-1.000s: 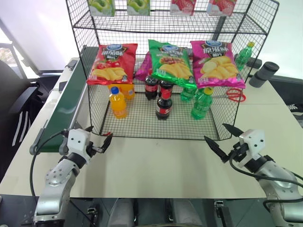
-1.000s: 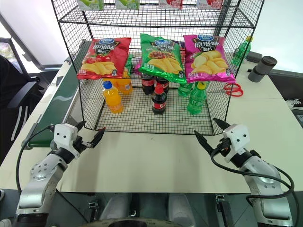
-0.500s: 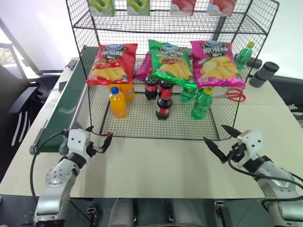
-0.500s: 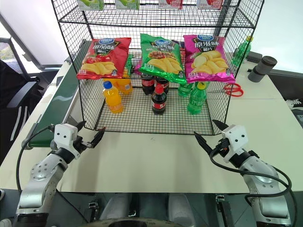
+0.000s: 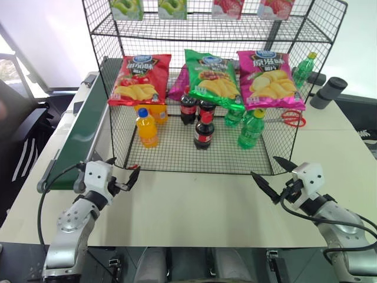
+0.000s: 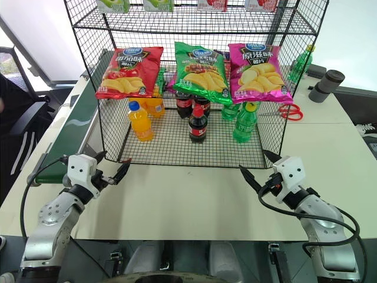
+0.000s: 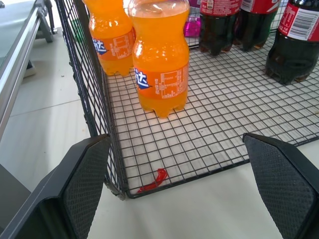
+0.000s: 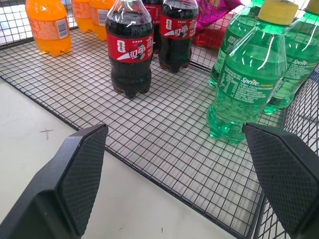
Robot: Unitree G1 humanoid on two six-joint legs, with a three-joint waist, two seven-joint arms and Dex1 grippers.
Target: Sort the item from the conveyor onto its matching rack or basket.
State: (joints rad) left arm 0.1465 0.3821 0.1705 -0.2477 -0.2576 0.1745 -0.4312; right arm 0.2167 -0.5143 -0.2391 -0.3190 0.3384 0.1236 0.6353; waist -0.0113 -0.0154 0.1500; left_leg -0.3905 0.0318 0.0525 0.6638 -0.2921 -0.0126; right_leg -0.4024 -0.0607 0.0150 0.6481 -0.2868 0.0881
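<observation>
Three cola bottles, three orange bottles — all in the rack; both grippers — left gripper, right gripper — spread apart, empty.

The wire rack stands on the worktop ahead of me, the conveyor along its left side. On its mesh floor, orange soda bottles stand left, cola bottles in the middle, Sprite bottles right. Three chip bags hang above them. My left end effector and right end effector sit before the rack's front corners.
</observation>
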